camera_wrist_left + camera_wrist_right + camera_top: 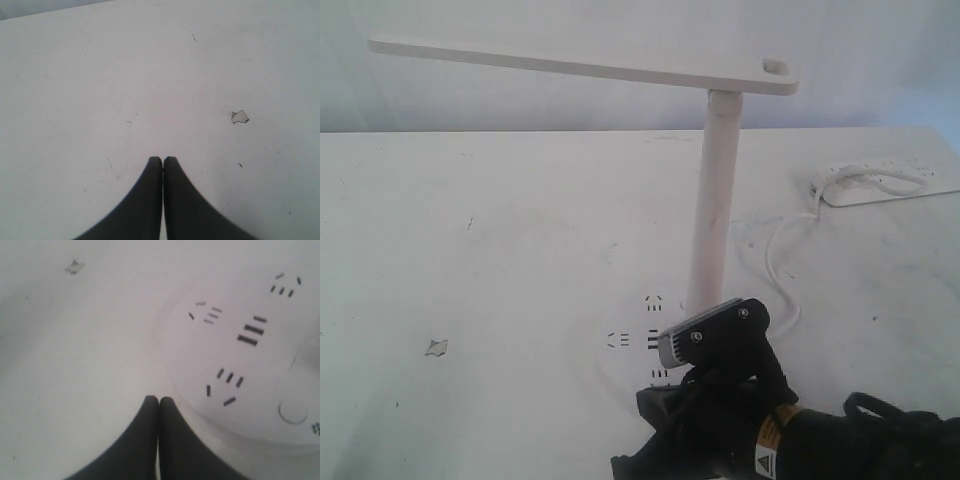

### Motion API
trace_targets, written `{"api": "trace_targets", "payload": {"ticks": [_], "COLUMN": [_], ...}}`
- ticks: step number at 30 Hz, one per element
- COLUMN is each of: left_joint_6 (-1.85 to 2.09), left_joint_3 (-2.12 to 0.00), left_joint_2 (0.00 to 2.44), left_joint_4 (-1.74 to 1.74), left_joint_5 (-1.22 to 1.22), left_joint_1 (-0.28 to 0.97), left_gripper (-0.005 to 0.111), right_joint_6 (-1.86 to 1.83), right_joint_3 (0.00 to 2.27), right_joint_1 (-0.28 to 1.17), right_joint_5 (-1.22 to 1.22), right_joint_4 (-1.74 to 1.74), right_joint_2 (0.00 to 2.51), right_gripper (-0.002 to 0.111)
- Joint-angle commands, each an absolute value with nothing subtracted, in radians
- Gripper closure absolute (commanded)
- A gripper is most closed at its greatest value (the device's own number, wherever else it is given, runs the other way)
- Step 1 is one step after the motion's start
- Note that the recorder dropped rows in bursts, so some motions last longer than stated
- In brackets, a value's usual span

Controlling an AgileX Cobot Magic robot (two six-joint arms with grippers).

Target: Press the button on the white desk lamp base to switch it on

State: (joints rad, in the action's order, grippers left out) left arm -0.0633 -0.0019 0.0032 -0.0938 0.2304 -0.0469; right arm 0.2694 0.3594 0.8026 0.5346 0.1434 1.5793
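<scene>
— What's the layout?

— A white table [470,250], with the lamp's pole [715,200] rising from the white desk lamp base [250,355], a round disc marked with dark socket slots [251,330]. A power strip [890,187] lies well apart, at the far right.

— Which arm is placed for the job?

— The right one. The left gripper [163,160] has its fingers pressed together over bare table, with only a chipped spot [240,116] in sight. The right gripper [158,401] is likewise pinched together and holds nothing. Its tips sit off the disc, just beside its rim.

— And the button [293,411]?

— On the disc's top, close to the rim, to the side of the nearest set of slots. It lies off to the side of the tips, not ahead of them (it is round, so there's no axis to line up with). In the exterior view the arm hides it. I judge the joined tips must shift sideways over the rim, then come down on it.
</scene>
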Motion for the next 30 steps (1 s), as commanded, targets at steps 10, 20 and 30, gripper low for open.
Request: {"api": "trace_targets", "payload": {"ticks": [10,20,30], "left_joint_6": [-0.064,-0.064,-0.064], "left_joint_3": [0.000,0.000,0.000], "left_joint_2": [0.000,0.000,0.000], "left_joint_4": [-0.084,-0.084,-0.084], "left_joint_5": [0.233,0.233,0.233], "left_joint_1": [-0.047,-0.047,-0.047], "left_gripper": [0.107,0.107,0.107], "right_joint_6": [0.174,-0.010,-0.038], "right_joint_3": [0.361,0.361,0.361], "right_joint_1": [0.807,0.807,0.807], "right_joint_5": [0.673,0.735,0.896], "right_joint_4": [0.186,0.316,0.316], "right_joint_2": [1.574,1.603,1.728], "right_gripper": [0.108,0.108,0.108]}}
